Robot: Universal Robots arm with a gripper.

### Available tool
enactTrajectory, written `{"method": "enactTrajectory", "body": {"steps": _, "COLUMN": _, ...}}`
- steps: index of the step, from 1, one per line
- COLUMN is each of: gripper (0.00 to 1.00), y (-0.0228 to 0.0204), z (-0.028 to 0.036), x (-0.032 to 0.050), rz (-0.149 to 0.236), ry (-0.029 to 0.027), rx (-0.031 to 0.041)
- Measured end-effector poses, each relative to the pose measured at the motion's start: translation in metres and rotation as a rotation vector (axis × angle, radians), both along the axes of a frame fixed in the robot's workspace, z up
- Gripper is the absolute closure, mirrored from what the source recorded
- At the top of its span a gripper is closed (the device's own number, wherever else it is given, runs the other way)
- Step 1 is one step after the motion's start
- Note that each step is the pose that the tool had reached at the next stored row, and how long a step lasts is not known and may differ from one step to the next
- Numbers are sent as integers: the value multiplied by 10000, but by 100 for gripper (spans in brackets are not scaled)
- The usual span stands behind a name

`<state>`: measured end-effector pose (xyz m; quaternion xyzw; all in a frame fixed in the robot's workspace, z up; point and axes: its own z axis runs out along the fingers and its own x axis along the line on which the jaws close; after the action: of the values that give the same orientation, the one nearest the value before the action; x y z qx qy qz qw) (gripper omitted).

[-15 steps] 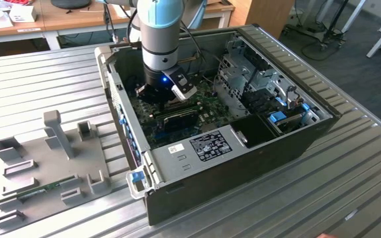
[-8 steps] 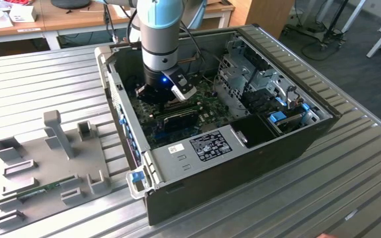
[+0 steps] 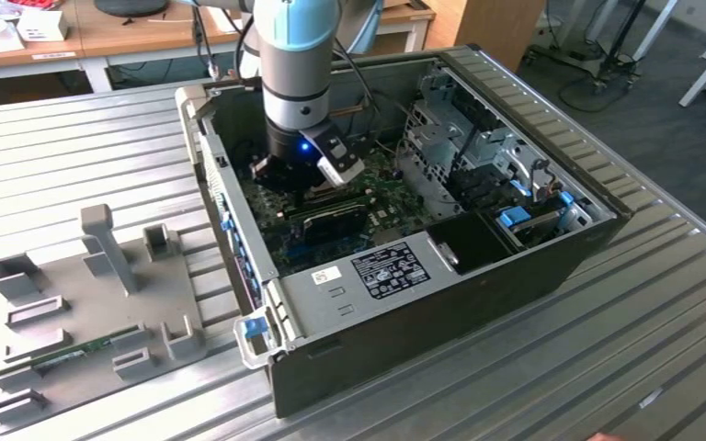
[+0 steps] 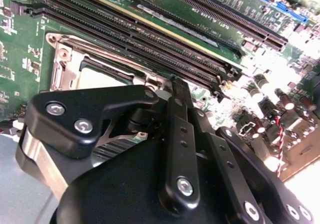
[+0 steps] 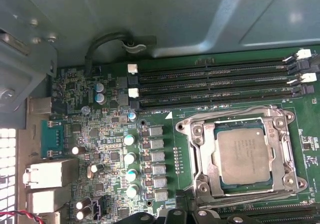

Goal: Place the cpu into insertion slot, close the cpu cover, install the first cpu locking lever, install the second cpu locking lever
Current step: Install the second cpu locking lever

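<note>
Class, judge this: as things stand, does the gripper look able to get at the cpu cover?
Probably yes: the gripper hangs right beside the cpu cover, which lies over the cpu, with nothing between them.

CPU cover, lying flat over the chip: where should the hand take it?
Likely the cpu cover by its outer rim, from straight above. It is a thin flat frame around the cpu, and the memory slots crowd one side. I cannot tell which edge is hinged.

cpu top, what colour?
Dull silvery-tan metal; the cpu shows best in the first wrist view.
</note>
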<state>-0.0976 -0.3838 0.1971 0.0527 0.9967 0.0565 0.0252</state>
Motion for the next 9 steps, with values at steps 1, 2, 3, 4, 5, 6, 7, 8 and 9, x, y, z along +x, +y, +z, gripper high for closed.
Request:
{"method": "enactTrajectory", "body": {"steps": 1, "gripper": 90, "y": 0, "z": 7, "x": 0, "rz": 0, "ry": 1, "rx": -2}}
{"method": "enactTrajectory", "body": {"steps": 2, "gripper": 90, "y": -1, "z": 15, "x": 0, "rz": 0, "ry": 2, "rx": -5}}
{"method": "enactTrajectory", "body": {"steps": 3, "gripper": 90, "y": -1, "z": 25, "x": 0, "rz": 0, "ry": 1, "rx": -4}}
{"method": "enactTrajectory", "body": {"steps": 4, "gripper": 90, "y": -1, "z": 37, "x": 0, "rz": 0, "ry": 2, "rx": -5}}
{"method": "enactTrajectory", "body": {"steps": 5, "gripper": 90, "y": -1, "z": 48, "x": 0, "rz": 0, "ry": 2, "rx": -5}}
{"method": "enactTrajectory", "body": {"steps": 6, "gripper": 90, "y": -1, "z": 58, "x": 0, "rz": 0, "ry": 1, "rx": -4}}
{"method": "enactTrajectory", "body": {"steps": 7, "gripper": 90, "y": -1, "z": 70, "x": 0, "rz": 0, "ry": 1, "rx": -3}}
{"method": "enactTrajectory", "body": {"steps": 8, "gripper": 90, "y": -1, "z": 84, "x": 0, "rz": 0, "ry": 1, "rx": -5}}
{"method": "enactTrajectory", "body": {"steps": 9, "gripper": 90, "y": -1, "z": 99, "x": 0, "rz": 0, "ry": 2, "rx": -5}}
